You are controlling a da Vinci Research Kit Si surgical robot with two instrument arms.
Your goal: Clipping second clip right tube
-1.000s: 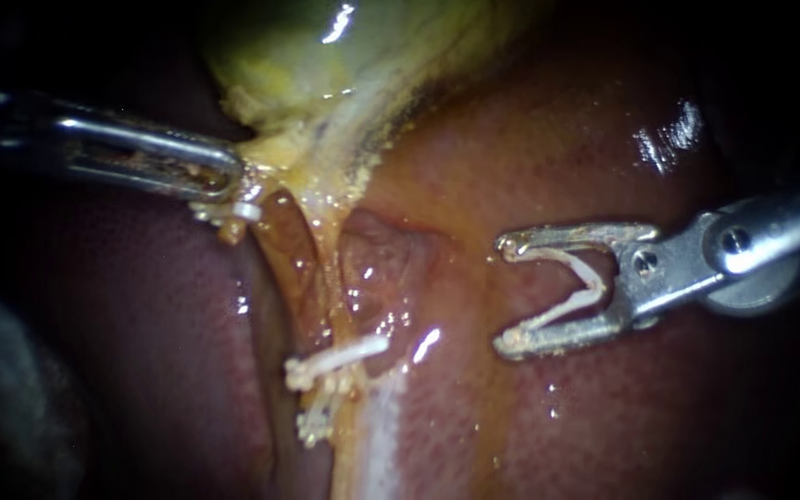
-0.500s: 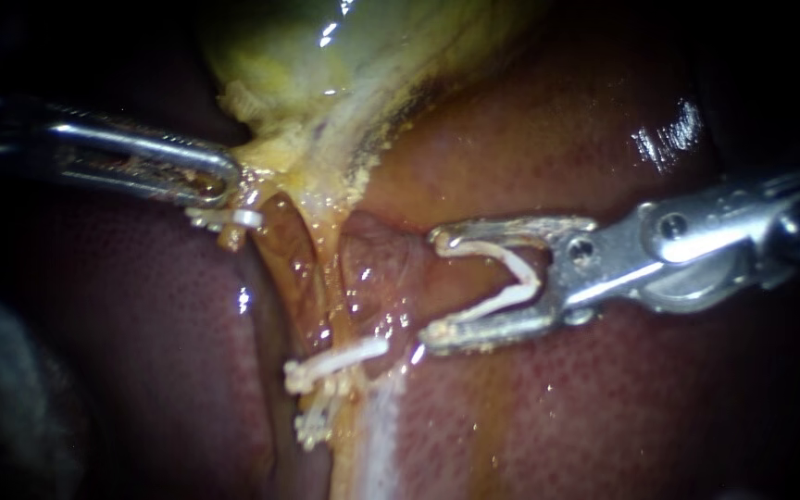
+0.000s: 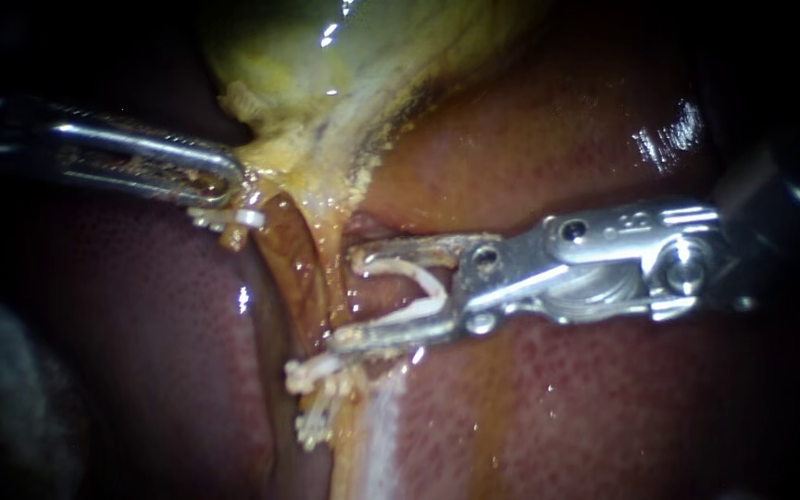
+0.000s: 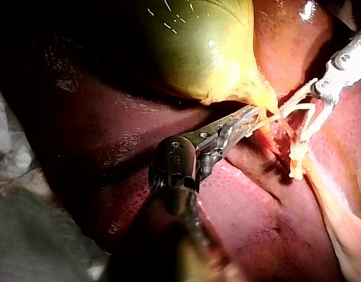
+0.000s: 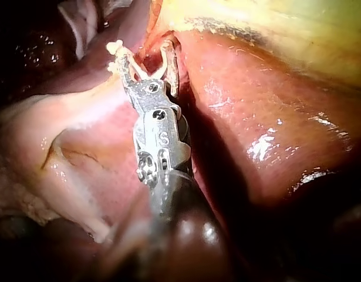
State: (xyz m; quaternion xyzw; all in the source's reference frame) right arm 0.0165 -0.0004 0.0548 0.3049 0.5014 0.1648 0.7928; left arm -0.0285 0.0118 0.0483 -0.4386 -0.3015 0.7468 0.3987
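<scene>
Centre lit, edges dark; glare on liver (image 3: 668, 139).

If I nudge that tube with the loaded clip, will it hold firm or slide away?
Likely pliant: the tube is a thin strand hanging off the gallbladder. Its wet sheen suggests it may slip off the open clip.

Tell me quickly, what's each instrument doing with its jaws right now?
Left instrument: shut on the gallbladder at its narrow end.
Right instrument: jaws spread wide, holding an open clip between them.

Yellow-green gallbladder (image 3: 312, 51) lies against dark red liver (image 3: 548, 139).
</scene>
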